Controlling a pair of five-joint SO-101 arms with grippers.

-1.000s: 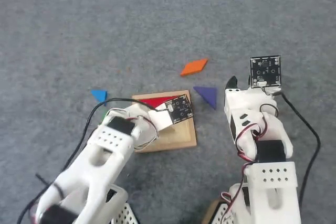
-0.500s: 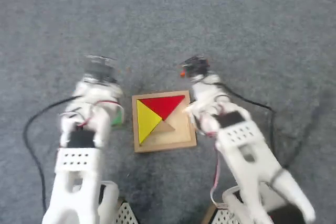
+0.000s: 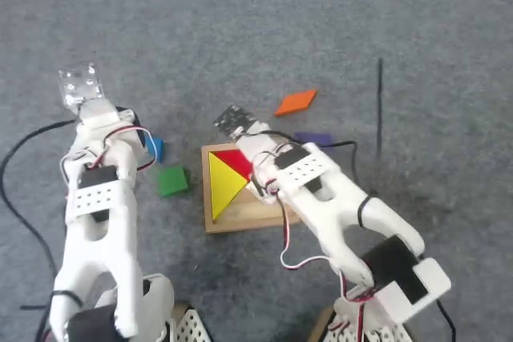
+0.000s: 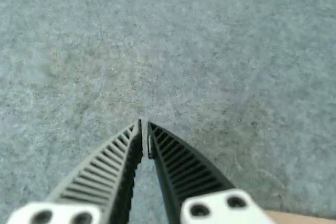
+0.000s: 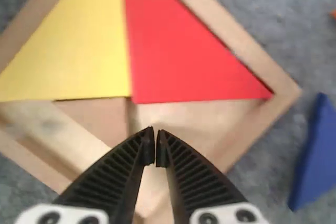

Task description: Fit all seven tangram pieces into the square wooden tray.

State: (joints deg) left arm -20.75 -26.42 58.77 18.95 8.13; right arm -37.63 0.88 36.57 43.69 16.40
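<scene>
The square wooden tray holds a yellow triangle and a red triangle. My right arm leans over it. In the right wrist view my right gripper is shut and empty, hanging over bare tray floor just below where the yellow triangle and red triangle meet. My left arm stands left of the tray, beside a small blue triangle. My left gripper is shut over grey carpet.
Loose on the carpet are a green square left of the tray, an orange parallelogram behind it and a purple triangle at its far right corner, also the small blue triangle. A dark cable hangs at right.
My left arm swung off the tray to the far left, uncovering the yellow and red triangles. My right arm swung from the right side onto the tray.
</scene>
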